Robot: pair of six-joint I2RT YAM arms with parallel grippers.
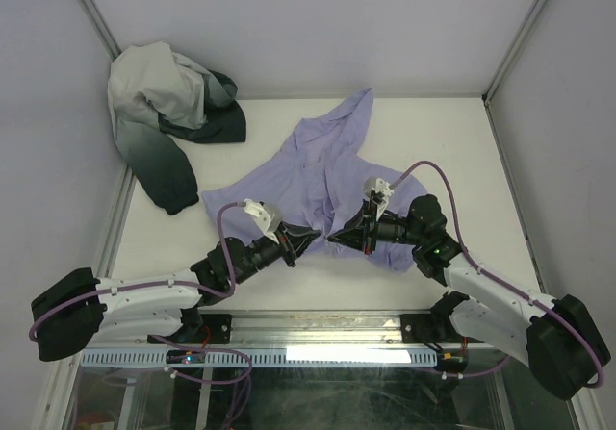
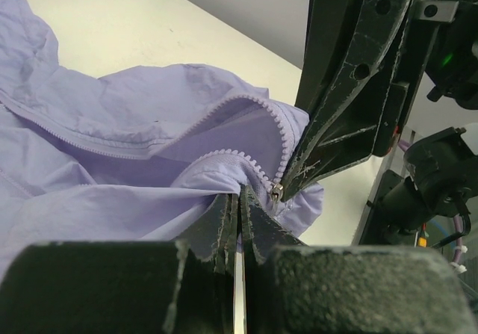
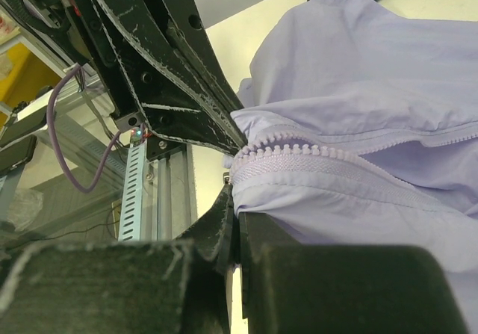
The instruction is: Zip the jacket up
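Observation:
The lavender jacket (image 1: pixel 318 165) lies wrinkled on the white table, hood toward the back, front zipper open. My left gripper (image 1: pixel 316 239) and right gripper (image 1: pixel 332 239) meet tip to tip at its bottom hem. In the left wrist view my left gripper (image 2: pixel 243 196) is shut on the jacket's hem fabric (image 2: pixel 187 184) beside the zipper teeth (image 2: pixel 263 171). The right gripper's tips pinch at the small metal zipper slider (image 2: pixel 277 193). In the right wrist view my right gripper (image 3: pixel 233 192) is shut at the hem by the zipper (image 3: pixel 314 155).
A white-and-dark-green garment (image 1: pixel 168 113) lies heaped at the back left corner. Enclosure walls stand on the left, back and right. The table's front rail (image 1: pixel 308 329) runs just behind both arms' bases.

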